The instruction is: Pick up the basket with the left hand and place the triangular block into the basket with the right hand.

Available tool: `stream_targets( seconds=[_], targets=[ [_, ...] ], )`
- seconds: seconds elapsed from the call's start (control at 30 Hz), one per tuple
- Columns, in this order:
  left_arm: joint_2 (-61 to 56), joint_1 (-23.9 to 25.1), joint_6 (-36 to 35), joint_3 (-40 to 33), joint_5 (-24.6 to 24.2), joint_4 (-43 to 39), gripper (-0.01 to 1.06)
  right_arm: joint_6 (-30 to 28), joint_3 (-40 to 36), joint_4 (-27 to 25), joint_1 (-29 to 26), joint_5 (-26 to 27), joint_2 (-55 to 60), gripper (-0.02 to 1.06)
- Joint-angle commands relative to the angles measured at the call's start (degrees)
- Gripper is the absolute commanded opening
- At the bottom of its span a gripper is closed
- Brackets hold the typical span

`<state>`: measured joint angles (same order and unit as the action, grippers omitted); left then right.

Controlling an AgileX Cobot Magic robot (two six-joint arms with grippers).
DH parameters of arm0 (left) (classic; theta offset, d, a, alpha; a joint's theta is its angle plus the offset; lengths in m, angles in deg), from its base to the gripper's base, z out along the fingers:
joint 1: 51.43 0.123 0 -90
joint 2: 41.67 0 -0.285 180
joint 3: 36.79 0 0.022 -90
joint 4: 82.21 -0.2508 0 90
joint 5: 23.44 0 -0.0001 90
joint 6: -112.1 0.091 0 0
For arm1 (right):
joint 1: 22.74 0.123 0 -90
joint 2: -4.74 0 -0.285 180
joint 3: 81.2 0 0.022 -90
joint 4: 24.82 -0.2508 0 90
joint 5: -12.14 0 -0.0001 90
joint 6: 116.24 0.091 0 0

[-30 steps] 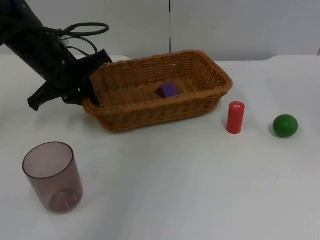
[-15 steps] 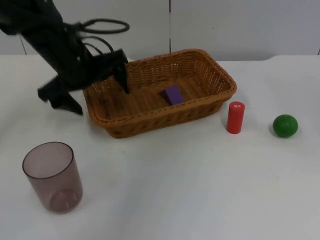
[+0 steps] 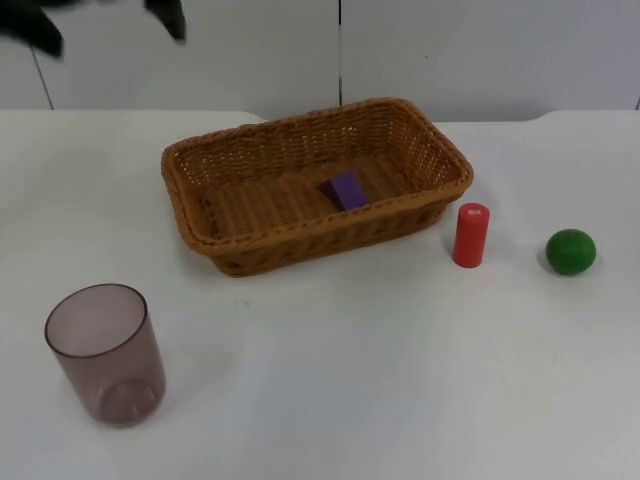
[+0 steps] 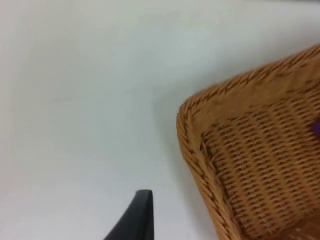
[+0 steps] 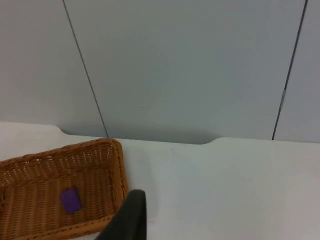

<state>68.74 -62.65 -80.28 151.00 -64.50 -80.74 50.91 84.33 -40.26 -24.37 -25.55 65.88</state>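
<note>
The brown wicker basket (image 3: 250,250) rests on the white table, a little left of the middle. A purple block (image 3: 344,188) lies on its floor a little right of its middle. My left gripper (image 3: 110,30) hovers high above the table's far left corner, well clear of the basket, open and empty. The left wrist view holds one black fingertip (image 4: 137,220) and the basket's corner (image 4: 240,165) beside bare table. The right arm waits; its wrist view has a fingertip (image 5: 129,215), the basket (image 5: 30,220) and the purple block (image 5: 70,200), with nothing held.
A red cylinder (image 3: 470,235) stands upright just right of the basket, and a green ball (image 3: 571,251) lies farther right. A smoky see-through cup (image 3: 105,352) stands at the front left. The grey partition wall closes off the far side.
My left gripper let go of the basket's left rim, opened wide, and rose away toward the far left. The basket shifted slightly and now sits on the table alone.
</note>
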Motion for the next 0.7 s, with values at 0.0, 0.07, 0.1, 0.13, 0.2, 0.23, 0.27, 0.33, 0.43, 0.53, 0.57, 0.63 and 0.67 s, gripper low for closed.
stream_targets(
  seconds=[0.0,0.07,0.1,0.13,0.2,0.23,0.27,0.33,0.43,0.53,0.57,0.63,0.67],
  targets=[
    [-8.67,-0.75,0.76,-1.04,-2.03,-1.47,1.05,-0.26,0.04,0.23,0.27,0.17,-0.36,1.05],
    [-11.34,-0.85,1.38,-2.27,-1.42,-2.05,1.05,0.01,0.04,0.23,0.27,0.17,-0.36,1.05],
    [-14.67,-0.85,1.63,-3.95,-0.42,-2.19,1.05,0.14,0.04,0.23,0.27,-0.07,-0.36,1.05],
    [-18.27,-0.85,1.63,-5.70,0.80,-2.64,1.05,0.14,0.04,0.23,0.27,-0.23,-0.36,1.05],
    [-21.82,-0.85,1.63,-7.95,2.28,-3.92,1.05,0.14,0.04,0.23,0.27,-0.48,-0.36,1.05],
    [-24.75,-0.85,1.63,-10.24,3.83,-5.91,1.05,0.14,0.04,0.23,0.27,-0.65,-0.36,1.05],
    [-28.28,-0.85,1.63,-12.34,4.91,-7.31,1.05,0.14,0.04,0.23,0.27,-0.65,-0.36,1.05],
    [-34.15,-0.85,1.63,-15.28,6.19,-9.13,1.05,0.14,0.04,0.34,0.27,-0.66,-0.36,1.05],
    [-39.25,-0.85,1.63,-16.77,6.19,-10.98,1.05,0.14,0.04,0.34,0.27,-0.66,-0.36,1.05],
    [-42.77,-0.73,1.63,-16.80,5.82,-12.75,1.05,0.14,0.04,0.34,0.27,-0.66,-0.36,1.05],
    [-45.19,-0.73,1.63,-16.80,5.72,-14.70,1.05,0.14,0.04,0.34,0.27,-0.66,-0.36,1.05],
    [-47.20,-0.73,1.63,-16.80,5.90,-15.40,1.05,0.14,0.04,0.80,0.27,-0.14,-0.36,1.05],
    [-49.16,-0.73,1.63,-16.80,6.74,-16.44,1.05,0.14,0.04,1.63,0.27,0.27,-0.36,1.05]
  ],
)
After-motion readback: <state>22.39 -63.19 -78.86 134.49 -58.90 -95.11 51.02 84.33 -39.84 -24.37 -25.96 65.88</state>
